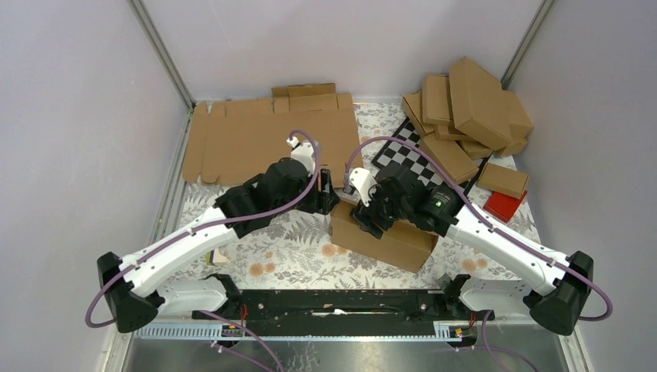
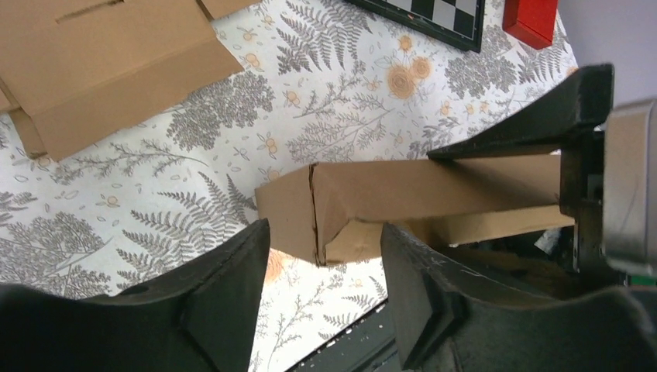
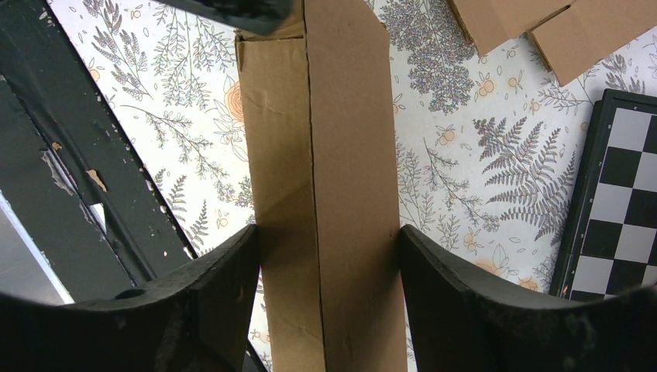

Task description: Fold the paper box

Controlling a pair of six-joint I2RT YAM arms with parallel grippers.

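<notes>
1. Box is held up off the counter at mid-field by the right gripper, just ahead of both bases, closed into a shallow brick shape. I judge the fold nearly done, with only the left end left to settle.
2. Long axis: across me, left to right, the right end swung slightly nearer the bases.
3. Right arm comes in from the right and looks down the length toward the left end. The right jaws straddle the width, one finger against each long side, so I read them as clamped on the box.
4. Left arm reaches the opposite end. The left jaws stand apart with nothing gripped between the fingers. The box's end face sits just beyond the tips, and the body runs away from them to the right.
5. At that end a tab shows under the corner, not flush, and a seam runs down the end wall. I cannot tell whether it is fully tucked.
6. The coming move turns on this: the loose end points at the left jaws, so the left arm is the nearer one, while the right pins the body. I would push along the long axis, not across it.
7. Risk, as I judge it: an off-axis push would pivot the box in the right jaws.
8. Flat sheet, pile of folded boxes and checkered board lie behind, apart from the work.
</notes>
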